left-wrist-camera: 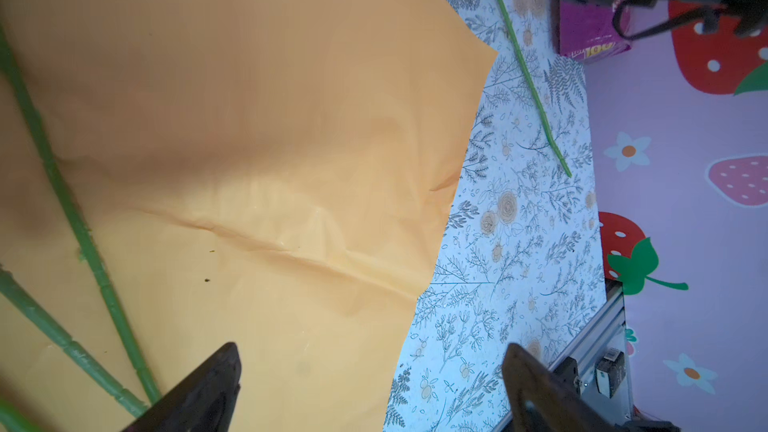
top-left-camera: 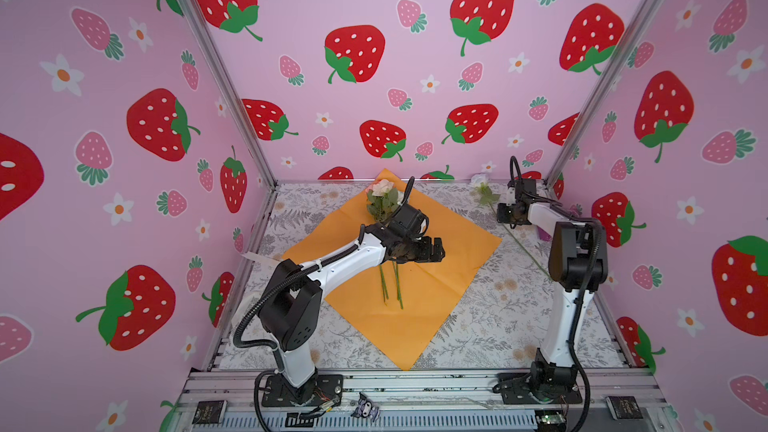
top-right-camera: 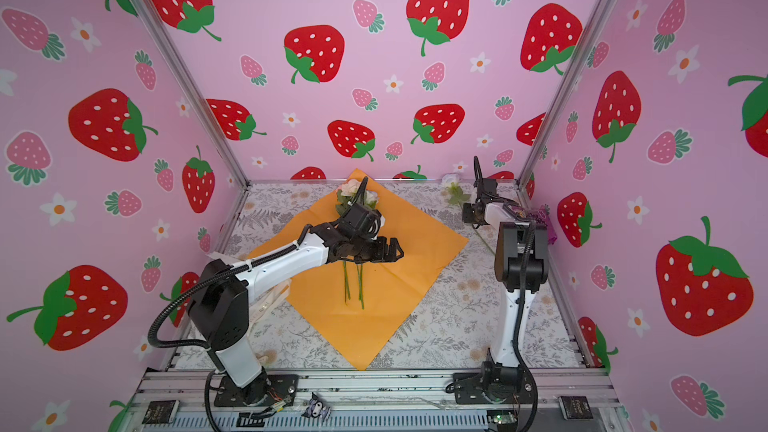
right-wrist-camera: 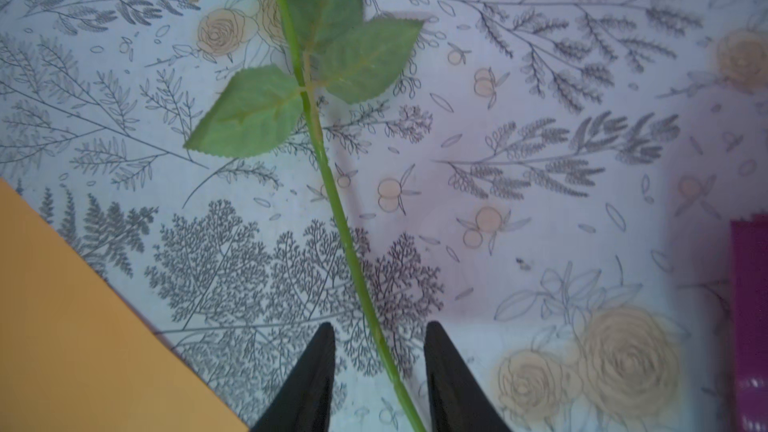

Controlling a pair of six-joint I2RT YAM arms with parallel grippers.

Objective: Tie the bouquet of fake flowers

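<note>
Bouquet of fake flowers (top-left-camera: 383,200) is lying on its orange wrapping paper (top-left-camera: 440,292), mid-table.
The left gripper (top-left-camera: 437,252) is hovering over the paper beside the stems, jaws spread wide, holding nothing; a single rose stem (right-wrist-camera: 332,184) is lying apart on the floral table (top-left-camera: 490,326), and the right gripper (right-wrist-camera: 380,326) is straddling it, jaws parted, not clamping.

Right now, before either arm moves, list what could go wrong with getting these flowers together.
1. The right hand straddles the loose stem with its jaws apart. The stem is thin and lies flat on the table, so a closing grip could slip off it or roll it away.
2. The left hand hangs open over the orange paper beside the two stems. A careless sweep might crease the paper or scatter them.
</note>
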